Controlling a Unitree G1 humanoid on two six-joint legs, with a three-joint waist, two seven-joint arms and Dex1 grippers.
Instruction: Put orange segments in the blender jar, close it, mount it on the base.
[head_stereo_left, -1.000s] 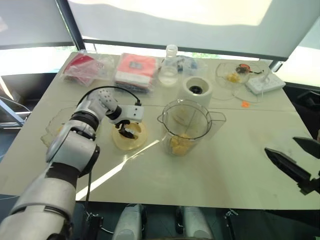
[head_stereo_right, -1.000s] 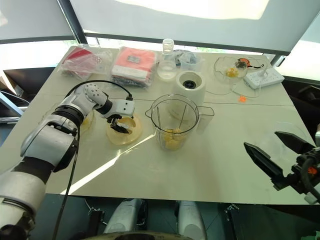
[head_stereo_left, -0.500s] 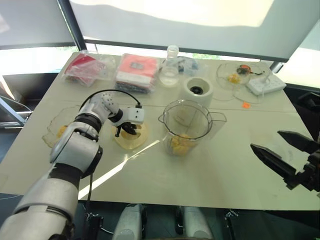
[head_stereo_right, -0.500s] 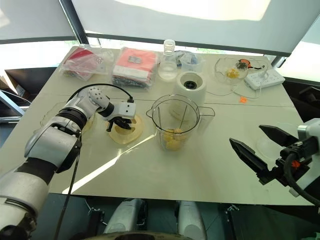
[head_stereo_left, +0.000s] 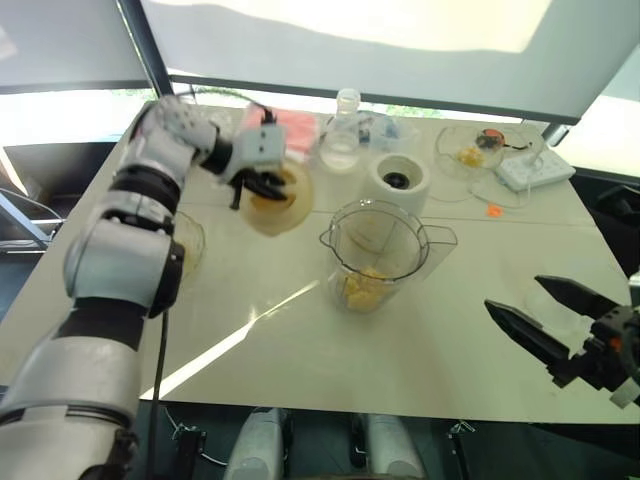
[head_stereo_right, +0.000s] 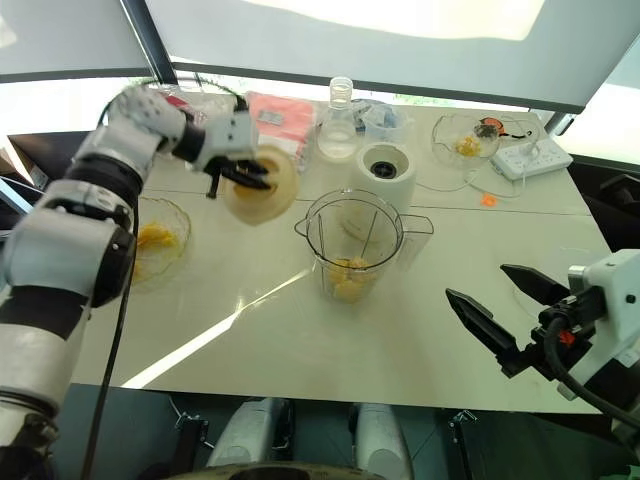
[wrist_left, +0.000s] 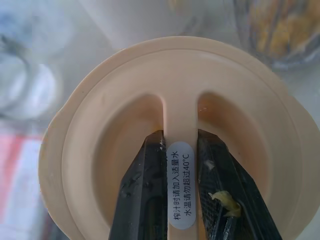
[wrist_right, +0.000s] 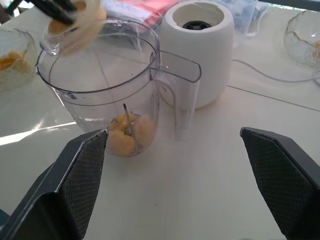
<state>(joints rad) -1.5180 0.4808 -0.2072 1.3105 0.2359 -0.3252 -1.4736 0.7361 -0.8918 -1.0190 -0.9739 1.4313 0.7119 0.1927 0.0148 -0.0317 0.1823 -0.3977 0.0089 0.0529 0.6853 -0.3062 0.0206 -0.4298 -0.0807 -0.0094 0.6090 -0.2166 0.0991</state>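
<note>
- Left wrist view: the left gripper is seen with its jaws closed on the central rib of the pale-yellow lid; a white label on the rib is covered in small print that is hard to read, and a scrap of pulp is stuck to one finger.
- From the head camera, the lid is held raised and tilted, up and to the left of the blender jar; part of its face is hidden by the black fingers.
- The blender jar stands upright near the middle of the table, uncovered, with orange segments lying at its bottom around the blades.
- The base stands just behind the blender jar, its lower part hidden by the jar's rim.
- A scalloped bowl with more orange pieces sits well to the left of the blender jar, partly covered by the left arm.
- The right gripper hovers to the right of the blender jar, its jaws spread wide and holding nothing.
- Behind the base stands a clear flask; the packets further to the left of it are blurred.
</note>
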